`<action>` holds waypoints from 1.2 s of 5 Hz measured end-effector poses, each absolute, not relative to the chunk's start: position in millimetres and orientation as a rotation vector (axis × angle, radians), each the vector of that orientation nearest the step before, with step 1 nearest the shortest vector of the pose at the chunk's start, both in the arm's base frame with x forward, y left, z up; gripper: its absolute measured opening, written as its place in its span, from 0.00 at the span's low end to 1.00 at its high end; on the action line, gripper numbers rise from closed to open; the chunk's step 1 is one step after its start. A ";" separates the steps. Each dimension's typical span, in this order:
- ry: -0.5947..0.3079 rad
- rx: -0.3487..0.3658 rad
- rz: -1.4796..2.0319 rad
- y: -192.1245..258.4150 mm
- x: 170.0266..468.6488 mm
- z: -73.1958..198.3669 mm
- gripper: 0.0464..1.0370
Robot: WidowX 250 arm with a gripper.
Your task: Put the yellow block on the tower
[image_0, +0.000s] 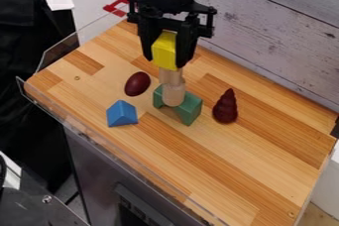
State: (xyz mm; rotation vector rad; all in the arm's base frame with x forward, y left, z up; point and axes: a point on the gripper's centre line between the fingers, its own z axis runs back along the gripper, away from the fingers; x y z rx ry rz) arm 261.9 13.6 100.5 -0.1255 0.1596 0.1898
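- Pincer (165, 61) at upper centre of the frame, closed to the width of the yellow block (164, 49), a finger on either side of it.
- Block held over the tower (173, 95), in line with its top; from this slant I can't fairly tell whether it touches the upper wooden cylinder (170, 76).
- Main risk, I'd say: letting go off-centre. That cylinder is narrow, so the block could tip and drop to the worktop (258, 173).
- Pressing down too hard or sideways could slide the cylinders apart or topple them off the green arch (190, 107).
- A finger opening unevenly, or dragging as it leaves, might pull the block along.
- As for looks, the block is bright yellow, flat-faced and crisp-edged, upright and taller than wide, its lower end jutting below the fingers.
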 end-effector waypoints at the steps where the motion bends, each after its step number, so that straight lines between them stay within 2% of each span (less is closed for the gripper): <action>1: 0.179 -0.115 0.169 7.2 262.8 94.5 0.54; 6: 0.184 -0.109 0.198 11.8 266.5 90.9 0.54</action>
